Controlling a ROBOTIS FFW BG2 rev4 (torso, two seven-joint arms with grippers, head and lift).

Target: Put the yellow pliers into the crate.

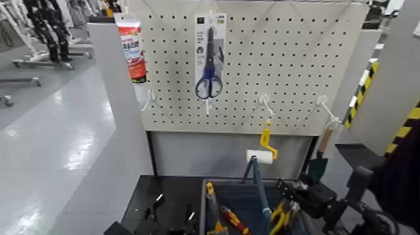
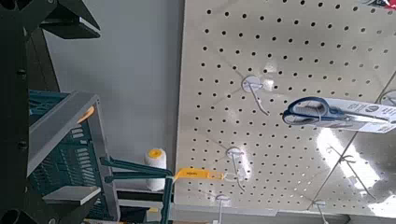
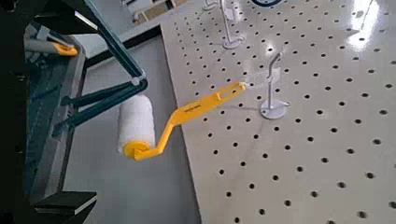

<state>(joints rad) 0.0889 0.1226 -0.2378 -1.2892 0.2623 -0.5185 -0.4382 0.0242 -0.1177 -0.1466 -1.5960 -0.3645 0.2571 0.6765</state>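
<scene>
The dark blue-grey crate (image 1: 204,206) stands at the front of the black table, with its handle bars raised. The yellow pliers (image 1: 281,217) lie inside its right part, with the curved yellow handles showing. My right gripper (image 1: 294,190) hovers just above them at the crate's right side, open, with nothing between its fingers. In the right wrist view the crate (image 3: 37,112) sits between the spread fingers (image 3: 58,19). My left gripper (image 1: 172,215) is low over the table, left of the crate, and open. The left wrist view also shows the crate (image 2: 56,140).
A red-and-yellow-handled tool (image 1: 234,220) lies in the crate's middle. A yellow-handled white paint roller (image 1: 262,153) hangs from the pegboard just behind the crate and also shows in the right wrist view (image 3: 140,126). Carded blue scissors (image 1: 209,62) and a red-white tube (image 1: 132,47) hang higher up.
</scene>
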